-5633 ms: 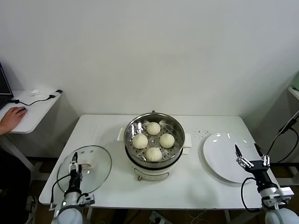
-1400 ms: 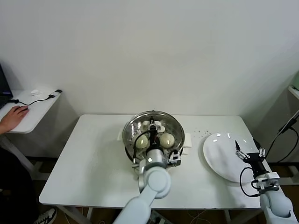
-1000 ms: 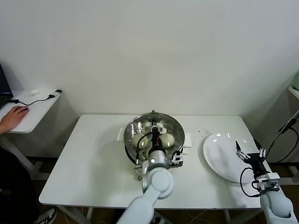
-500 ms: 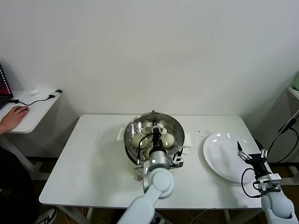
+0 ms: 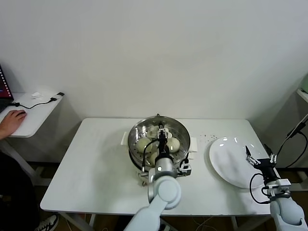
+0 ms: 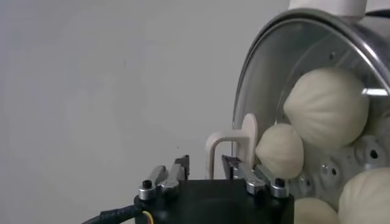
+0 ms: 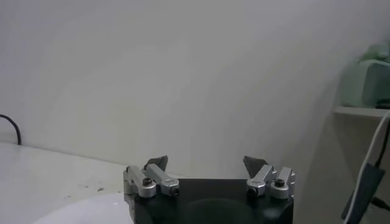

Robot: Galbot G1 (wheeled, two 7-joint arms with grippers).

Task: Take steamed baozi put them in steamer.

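Left wrist view shows the left end effector [image 6: 206, 173] with jaws parted around the glass lid's handle [image 6: 233, 148], over the steamer [image 6: 341, 36]. It should lift straight off so the lid stays seated. The right end effector [image 5: 259, 158] waits wide by the plate [image 5: 230, 161].

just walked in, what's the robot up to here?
The left pincer is over the steamer, at the handle of the glass lid it has set over the four baozi. Its fingers stand either side of the handle, apparently letting go. The right pincer waits open by the right edge of the plate, holding nothing.
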